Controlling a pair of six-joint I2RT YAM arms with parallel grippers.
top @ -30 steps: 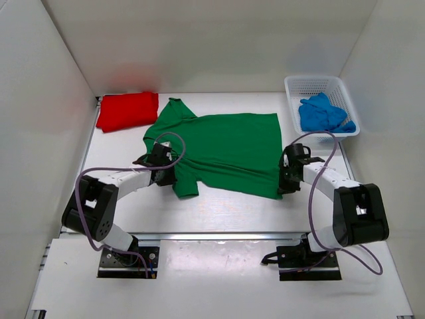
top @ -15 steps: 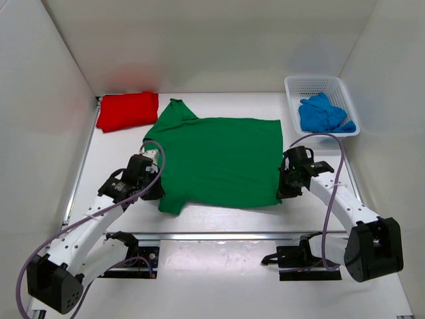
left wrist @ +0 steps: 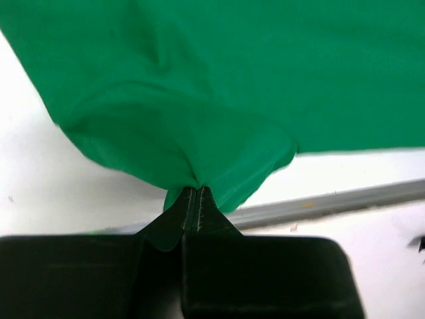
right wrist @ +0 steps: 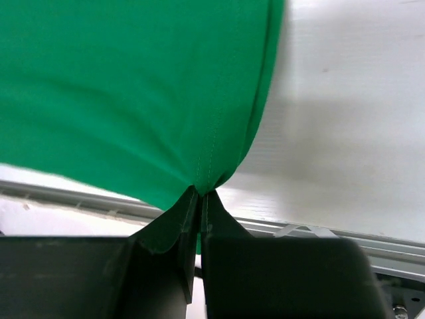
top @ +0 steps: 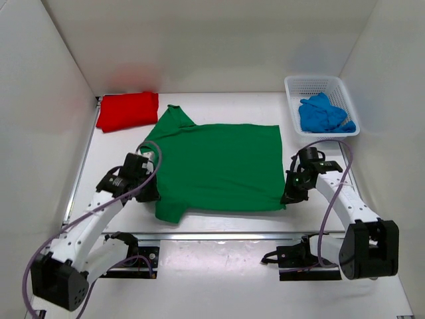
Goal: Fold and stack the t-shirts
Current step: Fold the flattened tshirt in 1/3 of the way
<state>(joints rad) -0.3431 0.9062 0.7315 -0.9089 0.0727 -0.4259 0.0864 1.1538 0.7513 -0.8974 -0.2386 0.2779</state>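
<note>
The green t-shirt (top: 219,166) lies spread flat across the middle of the table, collar end to the left. My left gripper (top: 151,193) is shut on its near left part by the sleeve; the wrist view shows green cloth (left wrist: 192,100) pinched between the closed jaws (left wrist: 193,194). My right gripper (top: 287,197) is shut on the near right hem corner; its wrist view shows the cloth (right wrist: 133,86) bunched into the closed jaws (right wrist: 201,194). The red t-shirt (top: 128,109) lies folded at the back left. The blue t-shirt (top: 323,114) is crumpled inside the basket.
A white mesh basket (top: 312,84) stands at the back right. White walls close in the table on three sides. A metal rail (top: 219,235) runs along the table's near edge, just in front of both grippers.
Both grippers have pulled the green t-shirt toward the near edge, and it now lies flatter and more stretched out. The red and blue shirts have not moved.
</note>
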